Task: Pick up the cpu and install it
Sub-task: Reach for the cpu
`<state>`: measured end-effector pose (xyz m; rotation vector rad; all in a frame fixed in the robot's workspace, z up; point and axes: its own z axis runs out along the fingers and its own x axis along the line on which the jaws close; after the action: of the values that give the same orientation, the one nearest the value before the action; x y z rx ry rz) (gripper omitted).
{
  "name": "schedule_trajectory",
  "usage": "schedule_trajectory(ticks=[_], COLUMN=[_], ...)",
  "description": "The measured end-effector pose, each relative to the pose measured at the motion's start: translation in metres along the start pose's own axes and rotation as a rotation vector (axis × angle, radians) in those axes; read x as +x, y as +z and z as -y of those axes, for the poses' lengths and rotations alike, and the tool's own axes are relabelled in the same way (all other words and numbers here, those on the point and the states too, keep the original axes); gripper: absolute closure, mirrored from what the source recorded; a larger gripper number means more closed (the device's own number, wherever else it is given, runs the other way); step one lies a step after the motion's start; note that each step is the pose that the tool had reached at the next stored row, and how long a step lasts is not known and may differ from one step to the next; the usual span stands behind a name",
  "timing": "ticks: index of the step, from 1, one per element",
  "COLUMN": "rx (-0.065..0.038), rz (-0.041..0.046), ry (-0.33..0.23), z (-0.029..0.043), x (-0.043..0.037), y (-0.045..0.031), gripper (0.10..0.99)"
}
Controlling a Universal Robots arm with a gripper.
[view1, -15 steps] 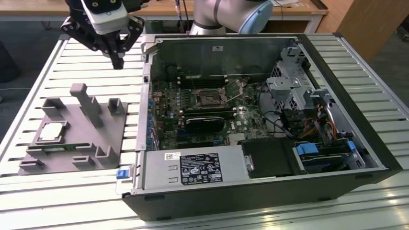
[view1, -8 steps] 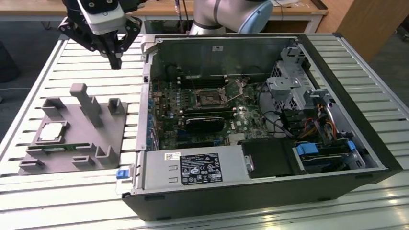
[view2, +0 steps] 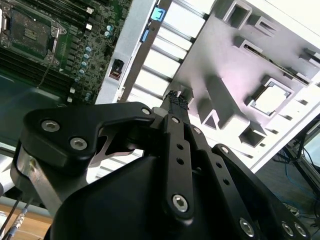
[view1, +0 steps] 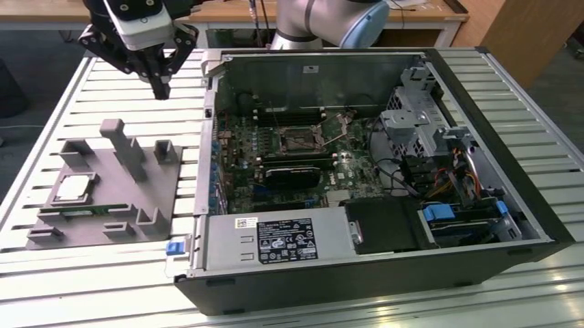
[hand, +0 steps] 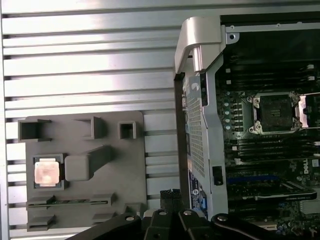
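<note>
Closest to the lens: black computer case (view1: 365, 287), lying open on the slatted desk (view1: 119, 82), power supply (view1: 273, 240) at its near edge. On the exterior view's left: grey holder block (view1: 155, 184), with the cpu (view1: 73, 189) seated flat in a square recess, shiny top up, green memory stick (view1: 87, 212) in a slot just beside. Above the desk past the block's far edge: tool (view1: 161, 89), closed, gripping nothing, well apart from the cpu. Further right, inside the case: motherboard (view1: 365, 171) with cpu socket (view1: 299, 141), cover plate lifted open.
</note>
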<state>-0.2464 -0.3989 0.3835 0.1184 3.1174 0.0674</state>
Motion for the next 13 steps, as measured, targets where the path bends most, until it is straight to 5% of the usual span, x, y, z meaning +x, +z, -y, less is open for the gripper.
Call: schedule_trajectory(ticks=[13], rx=[0.0], rz=[-0.0005], ry=[0.0], z=[0.0007], x=[0.0082], y=[0.0007], gripper=[0.98])
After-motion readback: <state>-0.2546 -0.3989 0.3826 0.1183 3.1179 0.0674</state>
